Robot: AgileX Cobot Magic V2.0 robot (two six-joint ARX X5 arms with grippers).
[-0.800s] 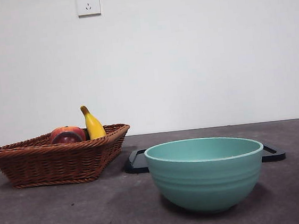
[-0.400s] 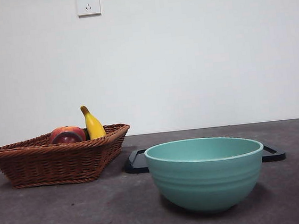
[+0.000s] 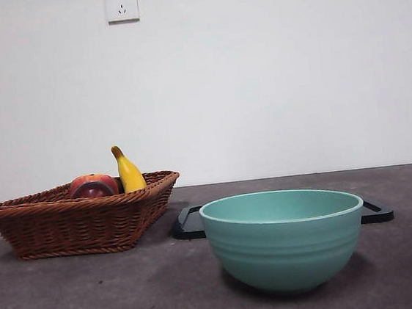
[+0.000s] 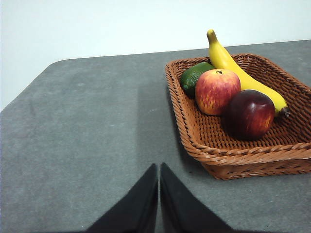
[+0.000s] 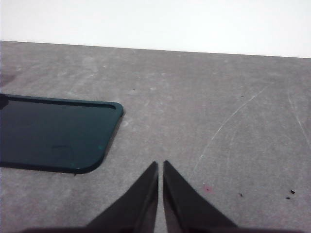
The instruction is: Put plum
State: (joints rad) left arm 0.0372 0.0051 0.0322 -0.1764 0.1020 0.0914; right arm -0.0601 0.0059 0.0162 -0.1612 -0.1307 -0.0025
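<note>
The plum (image 4: pixel 249 114), dark maroon and glossy, lies in the brown wicker basket (image 4: pixel 228 158) beside a red-orange peach-like fruit (image 4: pixel 216 91). A yellow banana (image 4: pixel 241 74) and a green fruit (image 4: pixel 193 75) lie behind them. My left gripper (image 4: pixel 159 169) hangs shut above bare table, short of the basket's near corner and apart from it. My right gripper (image 5: pixel 160 165) is shut with nothing in it, over bare table beside the black tray (image 5: pixel 53 141). The front view shows no arm.
In the front view the basket (image 3: pixel 80 223) stands at the left, with the banana (image 3: pixel 127 172) and a red fruit (image 3: pixel 91 183) showing above its rim. A teal bowl (image 3: pixel 283 238) stands near and central. The black tray (image 3: pixel 188 226) lies behind the bowl.
</note>
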